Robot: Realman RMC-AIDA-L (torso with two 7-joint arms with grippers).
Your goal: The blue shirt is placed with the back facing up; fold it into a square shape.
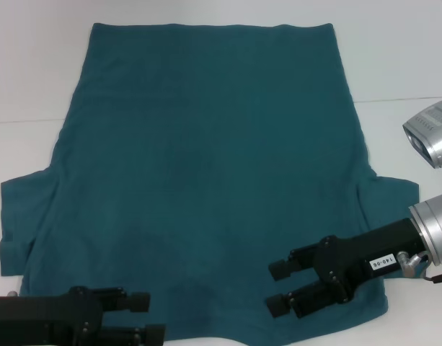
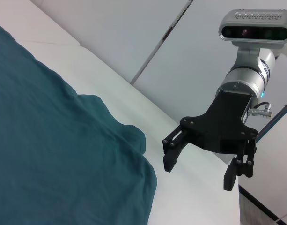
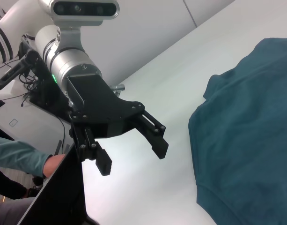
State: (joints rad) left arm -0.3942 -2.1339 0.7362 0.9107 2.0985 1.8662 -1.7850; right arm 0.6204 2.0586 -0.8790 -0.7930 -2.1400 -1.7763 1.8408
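Note:
The blue shirt (image 1: 206,180) lies flat and spread out on the white table (image 1: 408,58), hem at the far side, sleeves sticking out left and right near me. My left gripper (image 1: 150,317) hovers open over the shirt's near left corner, holding nothing. Over the near right part of the shirt my right gripper (image 1: 275,288) is open too, fingers pointing left. In the left wrist view the shirt (image 2: 49,159) shows with the right gripper (image 2: 199,173) open beyond it. The right wrist view shows a sleeve of the shirt (image 3: 246,140) and the open left gripper (image 3: 134,159).
The right arm's wrist camera (image 1: 431,133) hangs over the table's right side. A person's teal-sleeved arm (image 3: 17,159) rests beside the table's near edge, behind the left arm. A seam line crosses the table (image 1: 401,99).

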